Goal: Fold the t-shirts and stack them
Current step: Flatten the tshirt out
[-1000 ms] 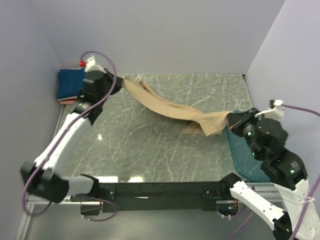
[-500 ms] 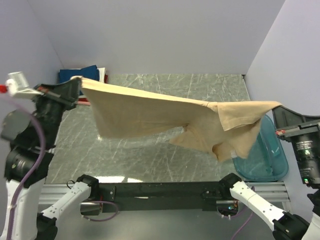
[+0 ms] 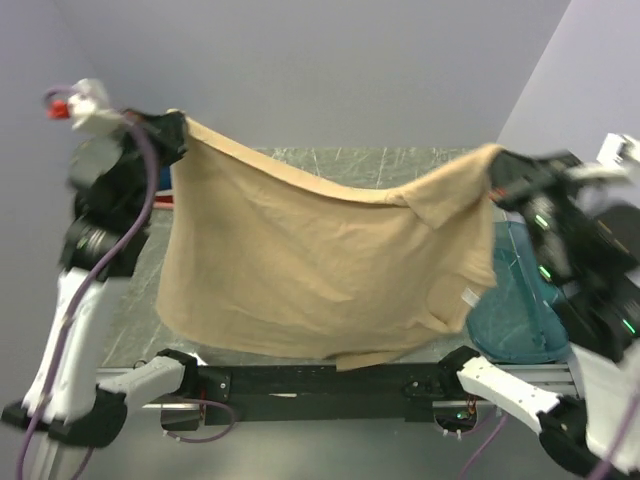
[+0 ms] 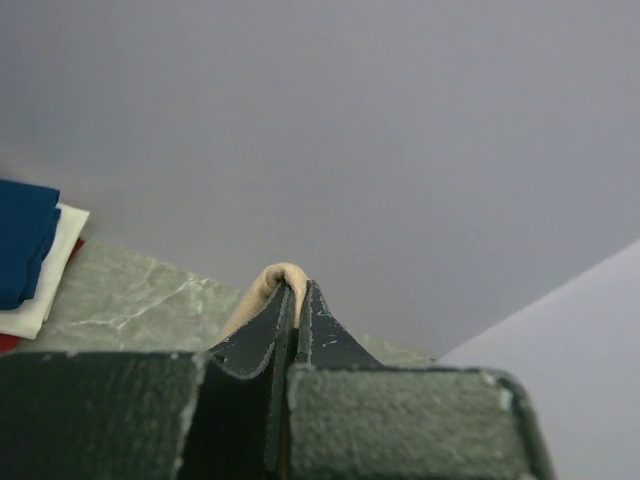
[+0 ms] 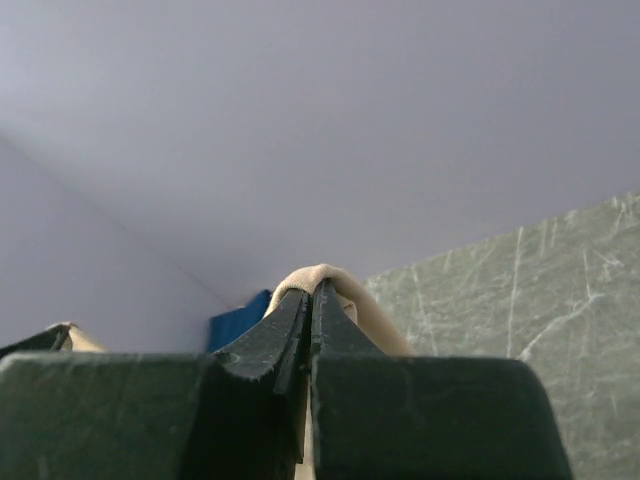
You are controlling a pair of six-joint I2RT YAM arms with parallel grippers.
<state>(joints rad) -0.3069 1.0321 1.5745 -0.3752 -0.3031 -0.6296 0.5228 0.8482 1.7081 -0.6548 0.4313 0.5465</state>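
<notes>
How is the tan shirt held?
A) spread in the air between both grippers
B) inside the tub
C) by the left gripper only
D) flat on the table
A: the tan shirt hangs spread between the left gripper and right gripper, each shut on a top corner.

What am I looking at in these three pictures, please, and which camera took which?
Two robot arms are bolted at the near edge of a marble table. The wide picture comes from a fixed camera above and behind them. The other two come from cameras on the wrists, looking out past their own dark fingers. The left gripper and right gripper each pinch one upper end of a tan t-shirt, holding it spread in the air. A teal tub sits at the right. Folded shirts, navy over white, lie at the back left.
</notes>
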